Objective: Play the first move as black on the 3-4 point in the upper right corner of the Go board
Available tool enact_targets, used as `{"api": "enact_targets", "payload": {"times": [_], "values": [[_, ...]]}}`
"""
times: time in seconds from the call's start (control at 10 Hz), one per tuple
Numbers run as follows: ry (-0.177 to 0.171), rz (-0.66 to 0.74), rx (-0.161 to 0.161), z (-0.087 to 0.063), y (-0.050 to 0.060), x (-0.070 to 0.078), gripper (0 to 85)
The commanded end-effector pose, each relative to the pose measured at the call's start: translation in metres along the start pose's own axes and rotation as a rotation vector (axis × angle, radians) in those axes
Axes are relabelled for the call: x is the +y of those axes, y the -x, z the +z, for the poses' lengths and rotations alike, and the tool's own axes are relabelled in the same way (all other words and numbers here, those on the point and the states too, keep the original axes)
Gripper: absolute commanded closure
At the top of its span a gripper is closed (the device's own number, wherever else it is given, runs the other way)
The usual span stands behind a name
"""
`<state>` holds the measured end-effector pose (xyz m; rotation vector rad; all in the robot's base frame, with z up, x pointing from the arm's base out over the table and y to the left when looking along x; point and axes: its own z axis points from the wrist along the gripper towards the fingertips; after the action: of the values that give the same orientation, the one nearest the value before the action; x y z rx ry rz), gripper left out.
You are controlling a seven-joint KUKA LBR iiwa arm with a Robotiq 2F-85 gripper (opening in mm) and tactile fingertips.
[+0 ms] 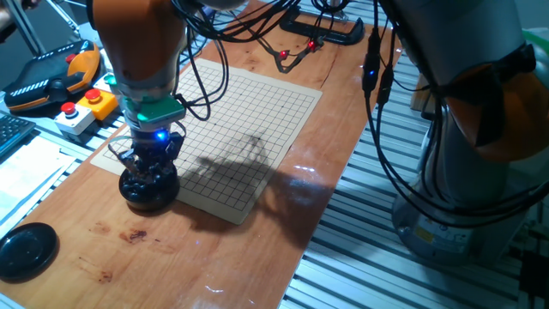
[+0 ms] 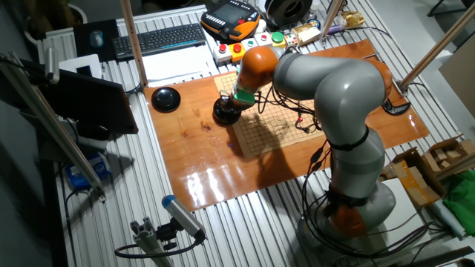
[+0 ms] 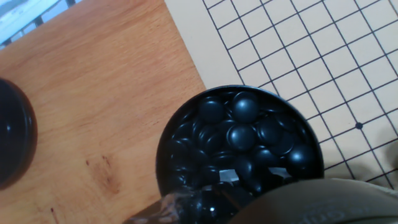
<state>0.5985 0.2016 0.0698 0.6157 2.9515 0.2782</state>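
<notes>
The gripper (image 1: 151, 163) hangs straight down over the round black bowl (image 1: 148, 190), which stands on the wooden table (image 1: 214, 257) touching the Go board's (image 1: 249, 129) near-left edge, between its corners. The bowl overlaps that edge slightly in the hand view. Black stones (image 3: 241, 135) fill the bowl in a loose heap, lying flat or tilted with no common direction; none sits on the grid. The hand view shows the stones best; the fixed views partly hide them under the wrist. Whether the fingers are spread or hold a stone cannot be told. The bowl's lid (image 1: 26, 251) lies well apart from the bowl, near the table's edge.
</notes>
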Motion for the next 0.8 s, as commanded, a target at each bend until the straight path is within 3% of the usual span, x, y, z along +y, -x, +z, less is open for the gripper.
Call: {"api": "enact_targets", "payload": {"times": [0.0, 0.7], "values": [[0.003, 0.000, 0.002, 0.000, -0.001, 0.001, 52.0], [0.001, 0.016, -0.020, 0.001, 0.009, -0.006, 52.3]]}}
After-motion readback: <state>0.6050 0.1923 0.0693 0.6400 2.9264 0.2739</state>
